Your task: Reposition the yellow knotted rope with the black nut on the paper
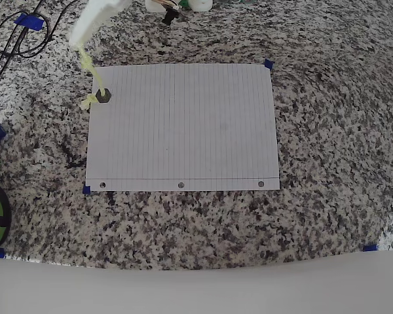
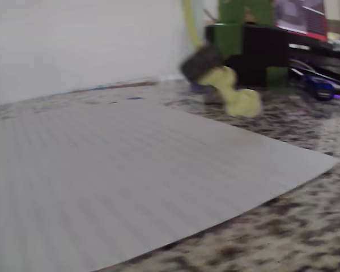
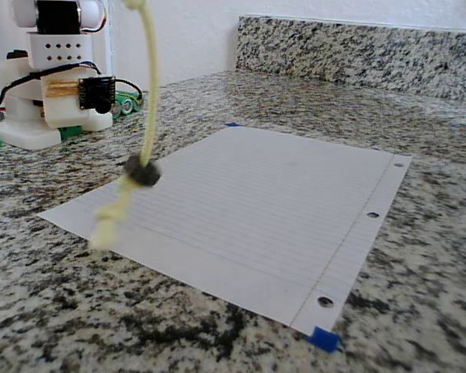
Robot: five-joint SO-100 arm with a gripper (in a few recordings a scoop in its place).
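My white gripper [image 1: 78,43] is at the top left of the overhead view, shut on the upper end of the yellow knotted rope [image 1: 92,73]. The rope [image 3: 148,93] hangs straight down from it. The black nut [image 1: 105,95] sits low on the cord, over the paper's [image 1: 183,131] far left corner. In the fixed view the nut [image 3: 143,172] hangs above the paper [image 3: 256,202], with a knotted tail below it. The wrist view shows the nut [image 2: 200,62] and a rope knot [image 2: 233,95] blurred beyond the sheet [image 2: 130,170]. Whether the tail touches the sheet is unclear.
The paper lies on a speckled granite counter [image 1: 334,131] with blue tape [image 1: 268,64] at its corners. Black cables [image 1: 16,39] loop at the top left. The arm's white base [image 3: 54,70] stands at the back left, and a granite backsplash [image 3: 357,47] runs behind.
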